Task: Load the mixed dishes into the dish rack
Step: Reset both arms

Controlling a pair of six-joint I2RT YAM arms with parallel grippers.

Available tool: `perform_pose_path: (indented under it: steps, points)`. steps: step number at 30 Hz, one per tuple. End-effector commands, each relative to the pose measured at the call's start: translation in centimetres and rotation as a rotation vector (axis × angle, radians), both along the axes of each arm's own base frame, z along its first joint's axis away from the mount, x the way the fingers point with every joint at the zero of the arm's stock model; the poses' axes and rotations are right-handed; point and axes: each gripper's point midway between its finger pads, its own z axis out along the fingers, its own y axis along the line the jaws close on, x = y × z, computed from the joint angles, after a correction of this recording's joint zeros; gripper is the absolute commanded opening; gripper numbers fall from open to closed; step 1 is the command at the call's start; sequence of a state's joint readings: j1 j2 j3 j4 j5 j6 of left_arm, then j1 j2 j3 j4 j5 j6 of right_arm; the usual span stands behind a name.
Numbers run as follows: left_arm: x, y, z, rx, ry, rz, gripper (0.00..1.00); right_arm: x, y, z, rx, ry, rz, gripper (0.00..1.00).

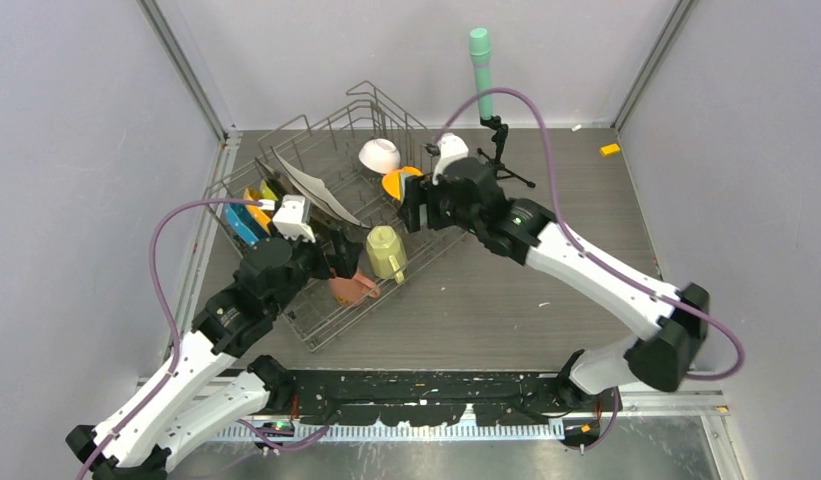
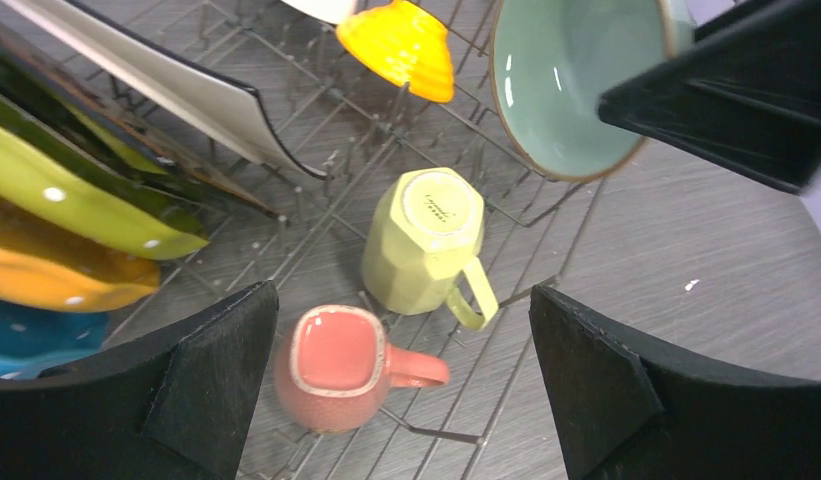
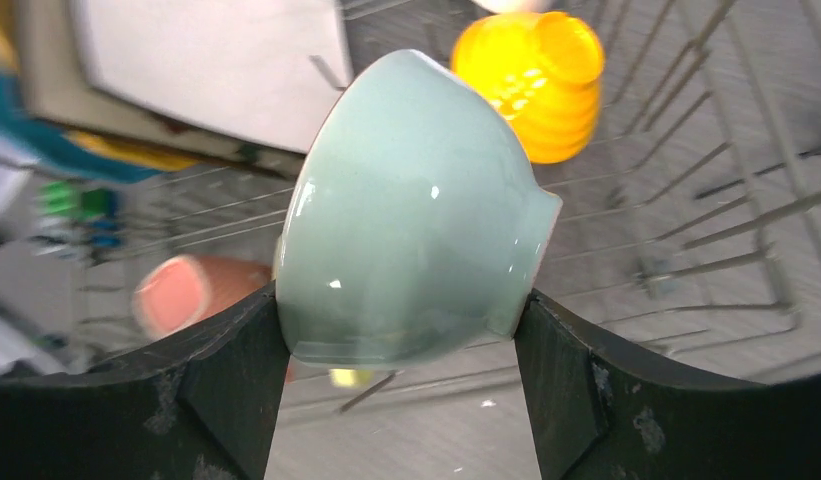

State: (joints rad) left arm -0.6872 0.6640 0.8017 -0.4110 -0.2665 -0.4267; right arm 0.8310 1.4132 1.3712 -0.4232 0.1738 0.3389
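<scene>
Mid-load by the look of it, with one more piece on the way in; gripping a pale green bowl (image 3: 406, 210) by its sides in the right gripper (image 3: 401, 300), fingers spread wide to span it, bowl tipped on its side; holding it above the dish rack (image 1: 326, 335), an orange bowl (image 3: 531, 85) just beyond the fingertips. Hovering the left gripper (image 2: 404, 300) wide open and empty, a pink mug (image 2: 336, 365) beside its left finger, a yellow mug (image 2: 426, 235) upside down just ahead between the two fingers, both down on the rack wires; coloured plates (image 2: 76, 190) and a white square plate (image 2: 176, 85) on edge off to the left of those fingers.

Next, probably: finding a free gap among the tines, turning the bowl rim-down, lowering without knocking the orange one, then letting go.

Cannot tell from the blurred right wrist view which slot lies beneath; hard to make out the held bowl from overhead, behind the right wrist; plates cut off at the frame edge.
</scene>
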Motion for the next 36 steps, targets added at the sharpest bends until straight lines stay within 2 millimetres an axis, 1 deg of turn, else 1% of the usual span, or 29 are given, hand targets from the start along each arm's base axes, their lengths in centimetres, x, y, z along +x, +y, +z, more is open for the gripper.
perform_pose_path:
  steps: [1,2,3,4,5,6,7,8,11,17,20,24,28,29,30,33,36]
  points:
    - [-0.3,2.2,0.9,0.048,-0.033,0.066,1.00,4.0,-1.4,0.5,-0.242,-0.095,-0.094,0.19]
    - [-0.4,2.4,0.9,0.056,-0.032,0.071,1.00,4.7,-1.6,-0.4,-0.313,-0.085,-0.108,0.19]
    - [-0.6,2.7,0.9,0.060,-0.032,0.074,1.00,5.6,-1.2,-1.0,-0.363,-0.082,-0.105,0.19]
    - [-0.7,2.9,0.9,0.065,-0.033,0.079,1.00,5.8,-1.9,-1.7,-0.428,-0.068,-0.121,0.20]
    - [-0.8,3.1,0.8,0.069,-0.034,0.085,1.00,6.6,-1.6,-2.2,-0.472,-0.065,-0.125,0.20]
    - [-0.9,3.3,0.7,0.073,-0.033,0.092,1.00,6.7,-2.5,-2.8,-0.538,-0.050,-0.145,0.21]
    - [-0.9,3.5,0.6,0.078,-0.031,0.096,1.00,7.3,-2.7,-4.1,-0.617,-0.030,-0.155,0.21]
    - [-1.0,3.7,0.5,0.083,-0.028,0.099,1.00,7.5,-3.0,-4.2,-0.645,-0.029,-0.161,0.21]
    - [-1.2,3.9,0.4,0.093,-0.027,0.102,1.00,8.3,-3.6,-5.5,-0.775,-0.021,-0.177,0.21]
    - [-1.2,3.9,0.5,0.098,-0.029,0.098,1.00,9.1,-4.8,-7.3,-0.919,-0.016,-0.186,0.22]
    - [-1.1,3.7,0.4,0.096,-0.026,0.090,1.00,9.1,-4.8,-8.4,-0.952,-0.003,-0.166,0.24]
    - [-1.1,3.5,0.4,0.092,-0.022,0.085,1.00,9.2,-4.8,-9.6,-0.979,0.012,-0.159,0.34]
    - [-1.1,3.5,0.6,0.085,-0.027,0.086,1.00,9.4,-4.6,-10.4,-0.982,0.017,-0.152,0.46]
    - [-1.2,3.5,0.7,0.084,-0.027,0.085,1.00,9.5,-4.6,-10.5,-0.982,0.016,-0.152,0.50]
    - [-1.2,3.5,0.7,0.081,-0.027,0.085,1.00,9.5,-4.6,-10.6,-0.981,0.019,-0.150,0.51]
    - [-1.2,3.5,0.7,0.080,-0.026,0.086,1.00,9.7,-4.6,-10.7,-0.976,0.018,-0.157,0.66]
    - [-1.2,3.4,0.7,0.076,-0.023,0.085,1.00,9.8,-4.6,-10.6,-0.965,0.011,-0.164,0.71]
